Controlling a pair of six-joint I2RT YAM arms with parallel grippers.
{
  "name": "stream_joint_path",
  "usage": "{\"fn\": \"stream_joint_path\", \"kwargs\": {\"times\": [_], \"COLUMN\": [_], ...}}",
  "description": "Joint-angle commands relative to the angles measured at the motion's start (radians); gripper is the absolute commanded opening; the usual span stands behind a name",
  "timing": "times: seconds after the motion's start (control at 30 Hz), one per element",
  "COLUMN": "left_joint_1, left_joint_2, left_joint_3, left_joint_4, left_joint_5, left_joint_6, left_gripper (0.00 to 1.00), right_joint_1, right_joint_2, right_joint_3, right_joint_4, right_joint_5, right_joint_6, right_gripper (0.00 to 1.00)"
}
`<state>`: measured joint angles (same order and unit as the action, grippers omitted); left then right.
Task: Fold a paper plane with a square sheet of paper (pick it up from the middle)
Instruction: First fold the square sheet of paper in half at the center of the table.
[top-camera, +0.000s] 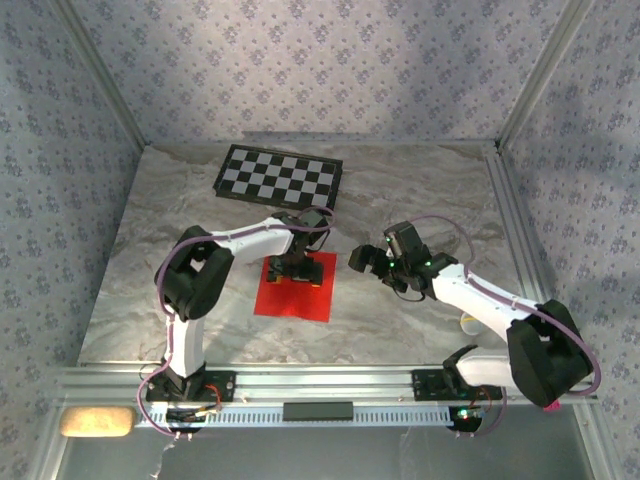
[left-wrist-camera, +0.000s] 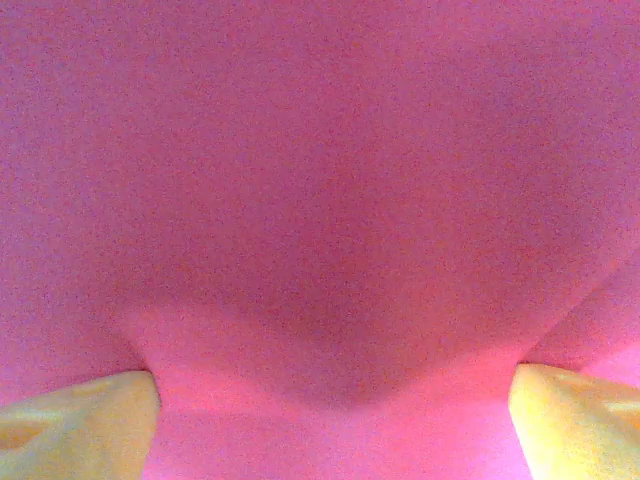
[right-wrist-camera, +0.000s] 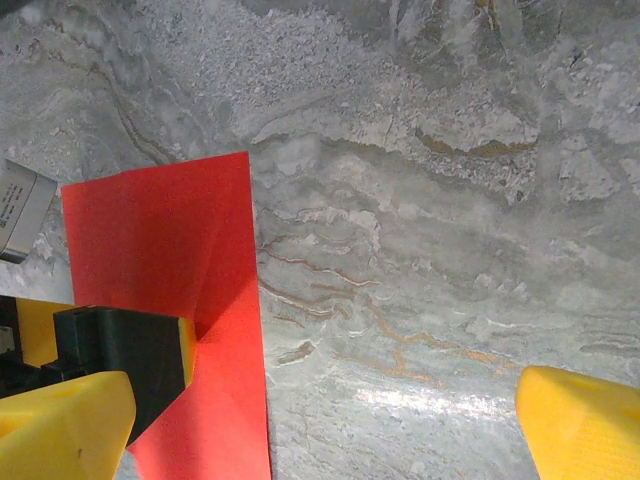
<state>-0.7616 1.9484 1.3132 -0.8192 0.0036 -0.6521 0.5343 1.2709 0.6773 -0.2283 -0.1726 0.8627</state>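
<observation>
The square sheet of paper (top-camera: 296, 297) lies flat and bright red on the marble table, just in front of the arms' midline. My left gripper (top-camera: 297, 268) points straight down onto the sheet's far half. In the left wrist view the red paper (left-wrist-camera: 320, 200) spreads across the frame and the gripper (left-wrist-camera: 335, 425) is open, with yellow fingertips (left-wrist-camera: 85, 425) far apart. My right gripper (top-camera: 372, 262) hovers open to the right of the sheet. Its wrist view has the gripper (right-wrist-camera: 325, 425) over bare marble, the paper's right edge (right-wrist-camera: 170, 240) at left, and the left gripper's black and yellow finger (right-wrist-camera: 130, 350) resting on it.
A black-and-white checkerboard (top-camera: 279, 177) lies at the back of the table (top-camera: 430, 190), behind the left gripper. Metal rails border the table's right side and near edge (top-camera: 330, 380). A tan pad (top-camera: 95, 421) sits outside the near left corner.
</observation>
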Motion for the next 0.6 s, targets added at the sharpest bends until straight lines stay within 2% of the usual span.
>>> {"fn": "stream_joint_path", "kwargs": {"times": [0.0,0.37,0.57], "left_joint_1": [-0.011,-0.015,-0.015], "left_joint_2": [0.057,0.032,0.019], "left_joint_3": [-0.059,-0.049,-0.042], "left_joint_4": [0.023,0.029,0.038], "left_joint_5": [0.013,0.004,-0.004], "left_joint_6": [-0.019,-0.012,-0.012], "left_gripper": [0.9,0.89,0.84], "right_joint_1": [-0.007,-0.005,0.001], "right_joint_2": [0.015,0.03,0.022], "right_joint_3": [0.021,0.041,0.045], "right_joint_4": [-0.003,0.0,-0.009], "right_joint_5": [-0.002,-0.004,0.013], "right_joint_6": [-0.01,-0.013,-0.019], "right_gripper": [1.0,1.0,1.0]}}
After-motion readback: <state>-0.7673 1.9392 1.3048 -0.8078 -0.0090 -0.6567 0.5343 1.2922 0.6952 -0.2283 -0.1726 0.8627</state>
